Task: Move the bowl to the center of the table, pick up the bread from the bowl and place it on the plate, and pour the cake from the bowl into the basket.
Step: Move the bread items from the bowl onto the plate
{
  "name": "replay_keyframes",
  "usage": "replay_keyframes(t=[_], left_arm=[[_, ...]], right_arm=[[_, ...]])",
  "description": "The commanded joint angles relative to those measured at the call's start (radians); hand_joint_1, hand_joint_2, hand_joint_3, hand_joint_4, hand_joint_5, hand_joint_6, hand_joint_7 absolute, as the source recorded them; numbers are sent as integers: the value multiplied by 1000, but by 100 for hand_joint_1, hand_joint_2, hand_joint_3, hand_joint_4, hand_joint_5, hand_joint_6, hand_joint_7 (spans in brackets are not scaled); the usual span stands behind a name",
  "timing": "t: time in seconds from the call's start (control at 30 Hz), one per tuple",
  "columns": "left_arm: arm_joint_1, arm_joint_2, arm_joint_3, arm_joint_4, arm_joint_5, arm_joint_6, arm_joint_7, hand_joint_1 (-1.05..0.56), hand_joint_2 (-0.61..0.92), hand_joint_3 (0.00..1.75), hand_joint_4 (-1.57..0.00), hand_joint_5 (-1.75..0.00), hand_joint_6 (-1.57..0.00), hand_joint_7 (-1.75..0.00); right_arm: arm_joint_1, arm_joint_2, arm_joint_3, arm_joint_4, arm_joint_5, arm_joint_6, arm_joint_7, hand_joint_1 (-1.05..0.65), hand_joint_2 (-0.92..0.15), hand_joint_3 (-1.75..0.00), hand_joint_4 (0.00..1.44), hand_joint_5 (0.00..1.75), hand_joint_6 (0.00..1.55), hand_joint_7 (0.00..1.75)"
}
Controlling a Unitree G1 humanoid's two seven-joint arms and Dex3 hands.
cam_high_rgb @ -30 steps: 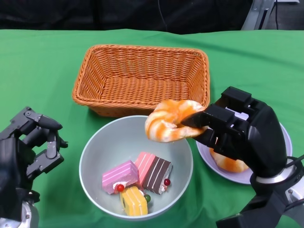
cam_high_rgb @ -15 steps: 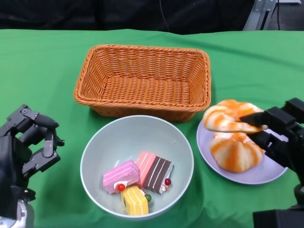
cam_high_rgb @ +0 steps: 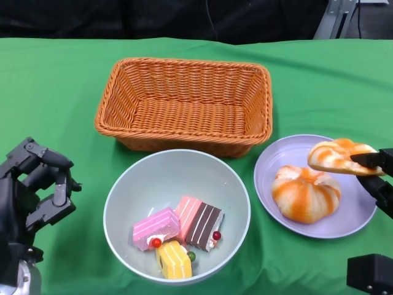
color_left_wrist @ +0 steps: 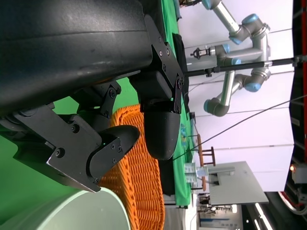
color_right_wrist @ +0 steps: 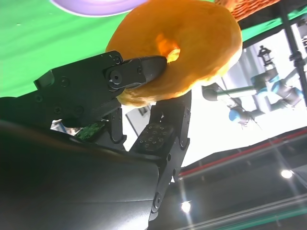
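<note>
Holding bread (cam_high_rgb: 339, 157) in my right hand (cam_high_rgb: 376, 178), over the plate's (cam_high_rgb: 295, 150) right side, just right of the bun (cam_high_rgb: 305, 193) already there. One fingertip (color_right_wrist: 148, 66) hooks its center hole, so opening slowly should keep it from snagging. Best to lower onto bare plate beside the bun, not on top, then let go. Right forearm comes in from the near right edge. Left hand (cam_high_rgb: 34, 190) idle at near left, fingers loosely curled, holding nothing. Bowl (cam_high_rgb: 126, 190) sits centered, four cakes (cam_high_rgb: 178, 233) inside, basket (cam_high_rgb: 184, 101) behind.

Right hand (cam_high_rgb: 376, 178) at right edge, fingers (color_right_wrist: 139, 69) pinching bread (cam_high_rgb: 338, 156), left hand (cam_high_rgb: 34, 190) empty, fingers curled
</note>
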Motion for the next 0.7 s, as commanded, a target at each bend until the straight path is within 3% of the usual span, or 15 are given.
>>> replay_keyframes(t=[0.03,0.7], left_arm=[[-1,20,10,2,0,-19,4,-2,54,115,-79,-166,-77,-143],[18,10,9,-21,10,-22,-1,-1,55,115,-79,-164,-79,-142]], right_arm=[[-25,-19,7,40,12,5,-30,-12,-90,-9,84,112,103,52],[-169,35,89,239,30,77,-63,-13,-92,-3,91,99,111,33]])
